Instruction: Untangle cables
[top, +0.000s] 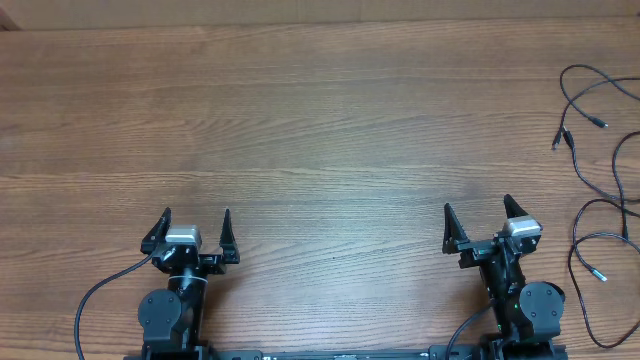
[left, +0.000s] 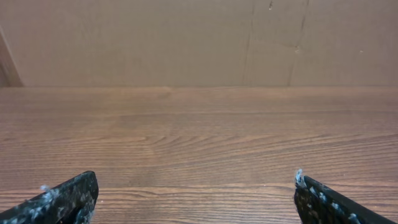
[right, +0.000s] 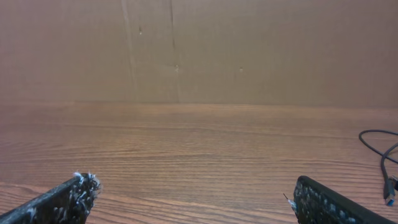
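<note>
While left gripper (top: 196, 215) and right gripper (top: 478, 205) are hovering wide open, empty, at near edge of table (top: 320, 120), cables (top: 562, 137) are lying loose along right edge. Thin, light, floppy, probably snagging at crossings; best pinching single strand beside plug.

Two black arms (top: 185, 278), left tool (top: 196, 213) and right tool (top: 478, 203) each with two pointed black fingers (left: 65, 198) flecked white, silver-grey wrist blocks (top: 183, 237), round black joint housings (top: 160, 312), thin black cables (top: 100, 290)

Wooden table (top: 300, 120), thin black cables (top: 600, 201) strewn loose along its right edge
</note>
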